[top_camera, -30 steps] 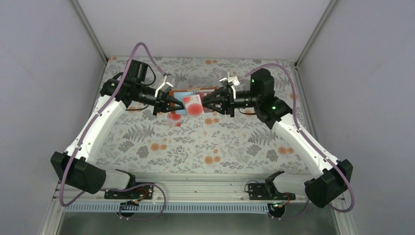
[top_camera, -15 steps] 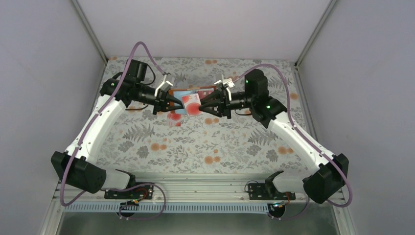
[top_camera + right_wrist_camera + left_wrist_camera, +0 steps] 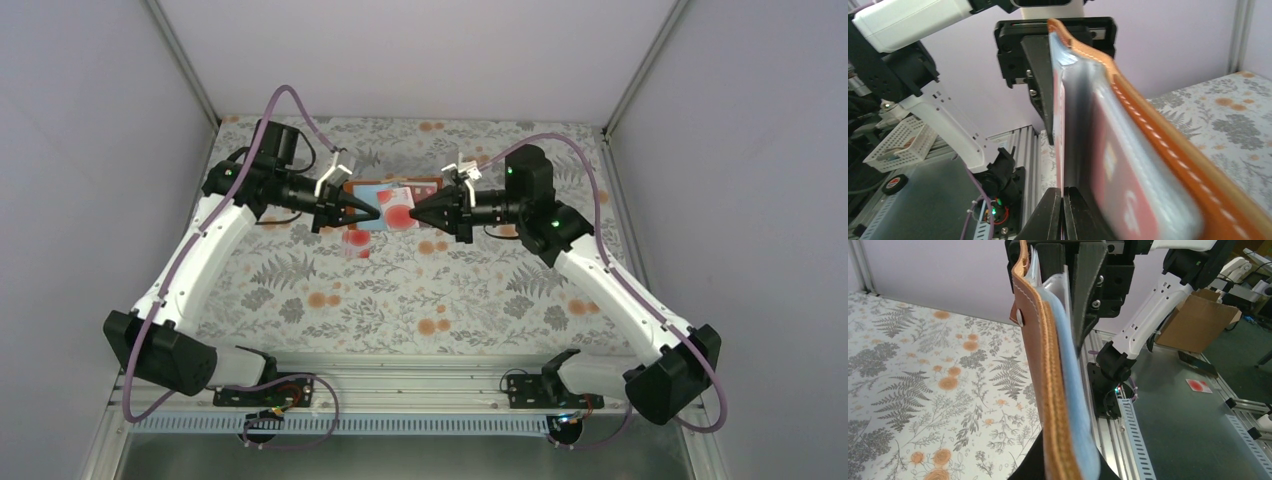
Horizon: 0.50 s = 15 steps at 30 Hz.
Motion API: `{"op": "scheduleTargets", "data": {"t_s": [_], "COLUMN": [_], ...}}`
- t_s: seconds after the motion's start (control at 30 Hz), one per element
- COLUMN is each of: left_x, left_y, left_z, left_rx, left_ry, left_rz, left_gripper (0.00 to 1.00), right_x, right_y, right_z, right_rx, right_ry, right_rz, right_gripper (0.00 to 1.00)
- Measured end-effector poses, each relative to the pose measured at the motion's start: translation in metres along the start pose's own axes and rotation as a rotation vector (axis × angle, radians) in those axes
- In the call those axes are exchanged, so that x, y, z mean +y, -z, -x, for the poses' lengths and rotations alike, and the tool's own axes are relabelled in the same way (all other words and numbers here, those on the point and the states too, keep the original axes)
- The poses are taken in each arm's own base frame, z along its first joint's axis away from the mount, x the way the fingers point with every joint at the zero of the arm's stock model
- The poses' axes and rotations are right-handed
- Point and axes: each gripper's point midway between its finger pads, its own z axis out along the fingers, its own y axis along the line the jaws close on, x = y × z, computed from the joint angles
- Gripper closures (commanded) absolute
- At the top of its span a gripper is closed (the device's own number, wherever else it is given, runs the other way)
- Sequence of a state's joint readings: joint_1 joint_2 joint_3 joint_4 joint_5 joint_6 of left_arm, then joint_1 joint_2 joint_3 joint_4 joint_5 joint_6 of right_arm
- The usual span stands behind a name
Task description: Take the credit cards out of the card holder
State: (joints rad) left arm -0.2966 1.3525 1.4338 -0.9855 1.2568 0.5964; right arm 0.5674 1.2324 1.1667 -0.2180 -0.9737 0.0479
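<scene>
**Card holder, open, held aloft between two tools**

Top view: the card holder (image 3: 392, 190) is spread open above the flowered tabletop (image 3: 400, 300). It is near the far edge, about midway between the left and right edges. The left tool (image 3: 372, 213) pinches its left side and the right tool (image 3: 414, 212) meets its right side. A pale card with red blotches (image 3: 399, 214) shows inside.

Left wrist view: the holder stands upright and edge-on, with brown leather to the left and blue sleeves (image 3: 1073, 390) to the right. The left tool is clamped on its lower edge.

Right wrist view: the right tool is pressed together on a thin inner leaf of the holder; sleeve or card, cannot tell. A red card (image 3: 1120, 195) sits in a clear sleeve against the leather cover.
</scene>
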Motion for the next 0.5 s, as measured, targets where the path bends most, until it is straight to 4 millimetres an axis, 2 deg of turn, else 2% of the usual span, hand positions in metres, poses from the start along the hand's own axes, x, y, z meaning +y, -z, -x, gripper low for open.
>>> {"op": "scheduleTargets", "data": {"t_s": [0.13,0.27,0.37,0.4,0.5], "left_x": [-0.001,-0.001,-0.002,-0.002,-0.002], "left_y": [0.001,0.001,0.001,0.001,0.001], "left_z": [0.001,0.003,0.004,0.004,0.005], "left_rx": [-0.001,-0.01,-0.015,-0.018,-0.021], "left_ry": [-0.009,-0.017,-0.01,-0.013,-0.007], "left_rz": [0.002,-0.004,-0.007,-0.009,-0.012], "left_gripper": [0.96,0.76,0.7,0.71,0.93], "right_x": [-0.007,-0.007,-0.006,-0.006,-0.005], "right_y": [0.005,0.004,0.0,-0.002,-0.011], "right_z": [0.002,0.007,0.011,0.012,0.009], "right_rx": [-0.008,-0.03,-0.047,-0.049,-0.04], "right_ry": [-0.015,-0.035,-0.038,-0.035,-0.04], "right_rz": [-0.036,-0.033,-0.026,-0.024,-0.009], "right_gripper": [0.96,0.96,0.96,0.96,0.96]}}
